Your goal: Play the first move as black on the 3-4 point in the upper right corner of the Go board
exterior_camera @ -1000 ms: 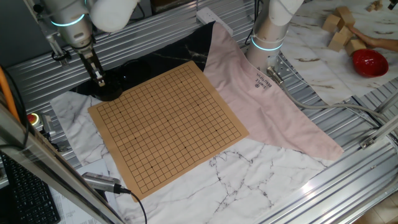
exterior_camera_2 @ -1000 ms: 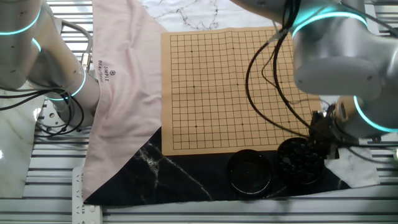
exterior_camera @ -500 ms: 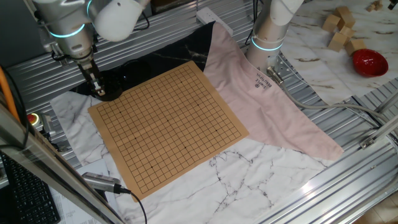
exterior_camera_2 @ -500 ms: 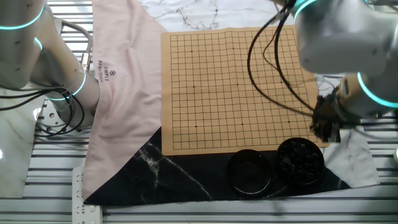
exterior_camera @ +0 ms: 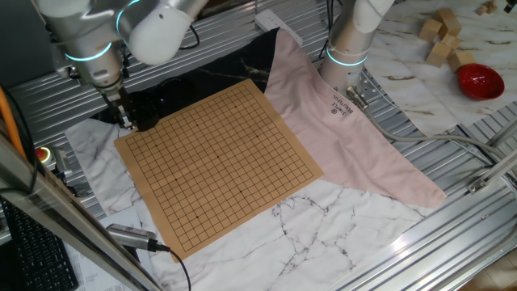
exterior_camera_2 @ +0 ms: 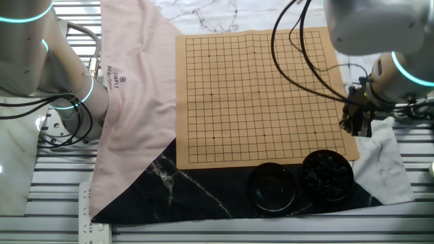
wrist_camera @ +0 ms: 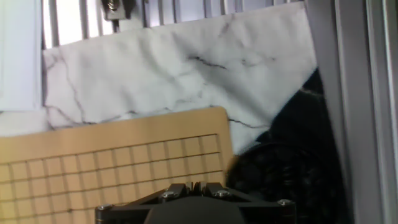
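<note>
We look down on a tabletop (exterior_camera: 452, 202) of ribbed metal slats, covered in patches by cloths. At the left of one fixed view our hand (exterior_camera: 124, 118) hangs over the far left corner of the Go board (exterior_camera: 218, 166), just beside the edge where marble-print sheet (exterior_camera: 97, 153) meets black marble-print sheet (exterior_camera: 194, 77); its fingers look close together, but we cannot tell whether they hold a stone. The board itself is tan with a bare grid. Right of it a pink cloth (exterior_camera: 347, 137) drapes down from the second arm's base (exterior_camera: 349, 44), and farther right lie wooden blocks (exterior_camera: 440, 36) and a red bowl (exterior_camera: 480, 81). In the other fixed view, the bowl of black stones (exterior_camera_2: 327, 175) sits just off the board's lower edge, beside an empty-looking dark lid (exterior_camera_2: 272, 186), with the hand (exterior_camera_2: 357, 120) above and right of them, near the board's corner.
</note>
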Tool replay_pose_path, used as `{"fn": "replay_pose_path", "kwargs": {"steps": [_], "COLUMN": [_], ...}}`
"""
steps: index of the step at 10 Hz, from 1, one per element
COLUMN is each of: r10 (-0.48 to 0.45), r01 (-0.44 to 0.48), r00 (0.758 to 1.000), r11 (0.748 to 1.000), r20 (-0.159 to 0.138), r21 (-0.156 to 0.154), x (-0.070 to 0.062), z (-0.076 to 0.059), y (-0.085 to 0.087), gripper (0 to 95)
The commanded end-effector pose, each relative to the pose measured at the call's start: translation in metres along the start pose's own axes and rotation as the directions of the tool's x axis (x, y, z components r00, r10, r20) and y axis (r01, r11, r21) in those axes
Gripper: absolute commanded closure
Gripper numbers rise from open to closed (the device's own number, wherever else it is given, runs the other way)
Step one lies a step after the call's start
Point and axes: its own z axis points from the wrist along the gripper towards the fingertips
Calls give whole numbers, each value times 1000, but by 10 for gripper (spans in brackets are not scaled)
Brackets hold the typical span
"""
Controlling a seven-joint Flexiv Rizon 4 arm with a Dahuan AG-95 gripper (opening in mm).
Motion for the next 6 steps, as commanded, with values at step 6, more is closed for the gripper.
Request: {"fn": "replay_pose_path", "kwargs": {"steps": [6], "r10": [-97], "r01": [97], "r00": [995], "r11": [994], "r20": [9], "r21": [-43], "x": [0], "z": [0], "y": [0], "gripper": [950]}}
